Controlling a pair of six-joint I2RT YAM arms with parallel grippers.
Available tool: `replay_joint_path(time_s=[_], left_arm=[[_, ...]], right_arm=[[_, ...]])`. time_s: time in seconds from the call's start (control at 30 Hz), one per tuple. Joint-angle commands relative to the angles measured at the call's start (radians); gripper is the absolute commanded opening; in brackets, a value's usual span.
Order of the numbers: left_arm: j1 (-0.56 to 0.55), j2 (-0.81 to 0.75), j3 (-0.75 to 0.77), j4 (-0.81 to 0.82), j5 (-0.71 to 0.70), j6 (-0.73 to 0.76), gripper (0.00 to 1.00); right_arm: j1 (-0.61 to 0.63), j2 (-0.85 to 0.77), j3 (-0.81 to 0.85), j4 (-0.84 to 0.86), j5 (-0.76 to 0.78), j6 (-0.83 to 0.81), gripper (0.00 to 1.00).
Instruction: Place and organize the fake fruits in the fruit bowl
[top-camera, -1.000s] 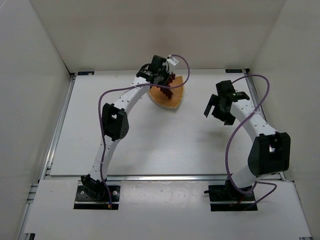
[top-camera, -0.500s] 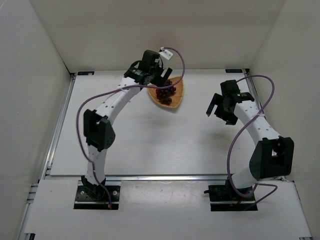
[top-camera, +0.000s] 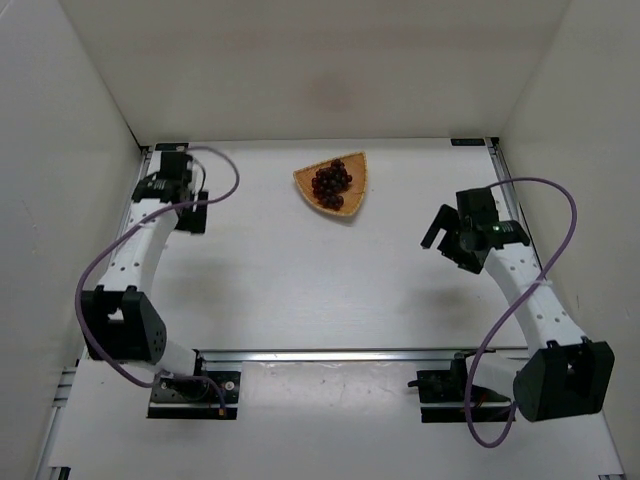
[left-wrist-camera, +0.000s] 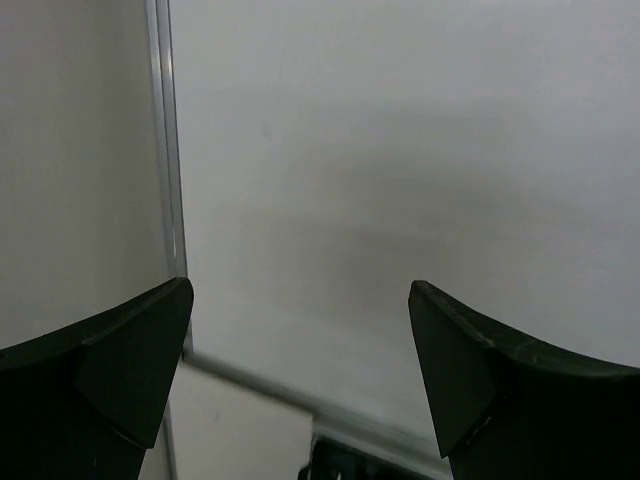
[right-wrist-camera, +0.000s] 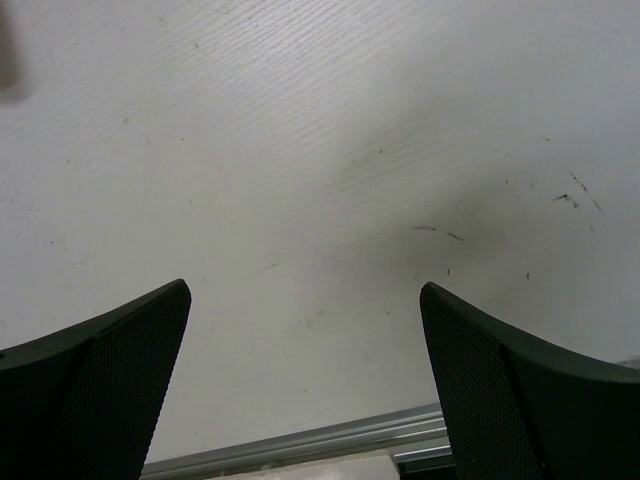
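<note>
From above, the grapes (top-camera: 332, 184) lie inside the fruit bowl (top-camera: 345, 206), at 12 o'clock on the table (top-camera: 300, 280). The left gripper (top-camera: 188, 212) is far off at 9 o'clock, close to the wall (top-camera: 60, 200). The right gripper (top-camera: 447, 235) hangs at 3 o'clock, also well away from the bowl.

In the left wrist view, the fingers (left-wrist-camera: 100, 380) are wide apart and hold nothing. A metal rail (left-wrist-camera: 165, 150) runs at 9 o'clock.

In the right wrist view, the fingers (right-wrist-camera: 100, 380) are wide apart too, with only bare table under them.

I think the job looks done. The bowl looks light, so an arm swinging near could bump it and spill the grapes. The left gripper could knock the wall if it turns.
</note>
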Motion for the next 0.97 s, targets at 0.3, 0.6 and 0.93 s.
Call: replay_joint_path(time_s=[0.3, 0.6, 0.93], left_arm=[[0.221, -0.42, -0.36, -0.072, 0.093, -0.059, 1.0], [0.252, -0.506, -0.394, -0.072, 0.058, -0.045, 1.0], [0.274, -0.585, -0.396, -0.079, 0.137, 0.016, 1.0]], right_arm=[[-0.012, -0.091, -0.103, 0.046, -0.096, 0.157, 0.99], [-0.012, -0.114, -0.103, 0.046, -0.098, 0.198, 0.99], [-0.012, -0.124, -0.122, 0.046, -0.098, 0.199, 0.99]])
